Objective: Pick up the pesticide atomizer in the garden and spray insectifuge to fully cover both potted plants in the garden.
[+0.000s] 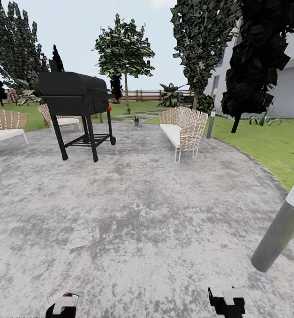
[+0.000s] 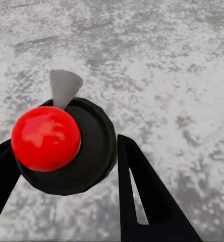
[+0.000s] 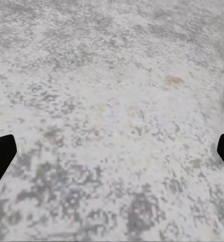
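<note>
Far left of the frame: a woven chair, then a big black grill on thin legs. Easy to bump with the left side if driven too close.

Bottom left: left gripper closed around the sprayer, black body and red ball top squeezed between both fingers. Could slip out or tip on a bumpy ride, and then no spray for the plants.

Upper middle, far off past the grey patio: two tiny potted plants, one just behind the other, too small to see well. Long way to go; spraying from here would miss.

Right of middle: a woven bench, narrowing the gap beside the grill.

Bottom right: right gripper spread wide, holding nothing.

Lower right: a leaning grey post, very near. Easy to hit when turning.
</note>
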Robot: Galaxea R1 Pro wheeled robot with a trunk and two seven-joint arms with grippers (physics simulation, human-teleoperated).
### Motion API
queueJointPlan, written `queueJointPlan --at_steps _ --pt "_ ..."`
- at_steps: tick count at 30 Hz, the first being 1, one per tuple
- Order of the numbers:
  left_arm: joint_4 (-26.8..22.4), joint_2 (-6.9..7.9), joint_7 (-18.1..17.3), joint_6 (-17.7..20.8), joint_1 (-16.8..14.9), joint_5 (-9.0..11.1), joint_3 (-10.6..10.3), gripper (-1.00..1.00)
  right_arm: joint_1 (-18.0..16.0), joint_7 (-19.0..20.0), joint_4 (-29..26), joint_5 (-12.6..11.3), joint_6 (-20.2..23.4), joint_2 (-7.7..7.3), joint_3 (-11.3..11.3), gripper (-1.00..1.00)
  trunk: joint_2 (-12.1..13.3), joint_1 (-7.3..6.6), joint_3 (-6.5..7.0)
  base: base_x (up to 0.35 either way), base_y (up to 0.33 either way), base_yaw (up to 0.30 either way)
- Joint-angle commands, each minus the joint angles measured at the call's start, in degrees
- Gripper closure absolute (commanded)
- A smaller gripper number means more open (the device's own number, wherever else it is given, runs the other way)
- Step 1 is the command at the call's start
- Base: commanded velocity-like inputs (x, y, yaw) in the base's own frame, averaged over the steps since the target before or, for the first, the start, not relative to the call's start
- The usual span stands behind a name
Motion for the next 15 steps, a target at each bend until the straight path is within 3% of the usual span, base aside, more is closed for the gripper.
queueJointPlan --at_steps 1,10,15 --pt "0.1 -0.03 -0.1 -0.2 -0.1 -0.6 0.5 1.0 0.0 -0.8 0.0 0.6 -0.1 0.13 -0.3 -1.0 0.0 -0.04 0.18 0.0 0.0 0.279" --pt "0.1 -0.17 -0.1 -0.2 -0.1 -0.6 0.5 1.0 0.0 -1.4 0.1 0.6 0.0 1.1 -0.2 -1.0 0.1 -0.27 2.08 0.0 0.0 0.274" --pt "0.1 -0.21 -0.1 -0.2 -0.1 -0.5 0.5 1.0 0.0 -1.4 0.7 0.7 0.0 1.21 -0.2 -1.0 0.6 -0.59 2.93 0.0 0.0 0.122"
